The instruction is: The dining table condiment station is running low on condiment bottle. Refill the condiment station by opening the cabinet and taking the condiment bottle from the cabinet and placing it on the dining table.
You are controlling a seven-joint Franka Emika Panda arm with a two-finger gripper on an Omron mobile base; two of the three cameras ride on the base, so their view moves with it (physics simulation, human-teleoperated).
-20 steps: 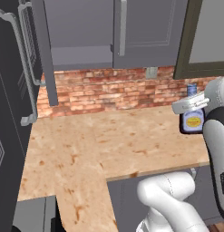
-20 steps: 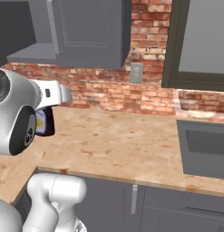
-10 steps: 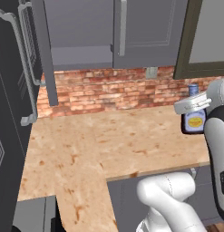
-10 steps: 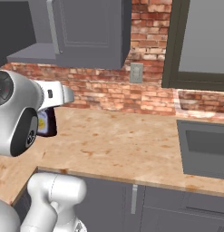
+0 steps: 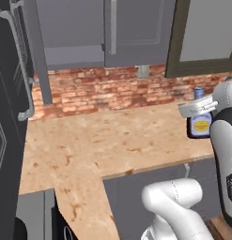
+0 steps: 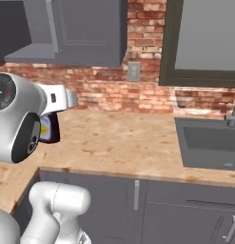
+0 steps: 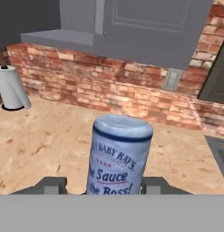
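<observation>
The condiment bottle (image 7: 119, 156), dark with a bluish cap and a pale lavender-blue label, stands upright between my fingers (image 7: 52, 185). My gripper (image 7: 104, 186) is shut on it, holding it in the air over the beige counter (image 5: 112, 136). From the left base view the condiment bottle (image 5: 200, 123) hangs at the right edge under the white hand. In the right base view the bottle (image 6: 48, 128) peeks out behind the arm's big joint. The grey cabinet (image 5: 131, 28) hangs ahead on the wall, with its left door (image 5: 40, 56) swung open edge-on. The dining table is out of view.
A paper towel roll (image 7: 11, 88) stands at the brick wall to the left. The tall black unit (image 5: 9, 117) bounds the counter's left side. A sink (image 6: 209, 143) is set into the counter on the right, under a dark-framed window (image 6: 204, 38).
</observation>
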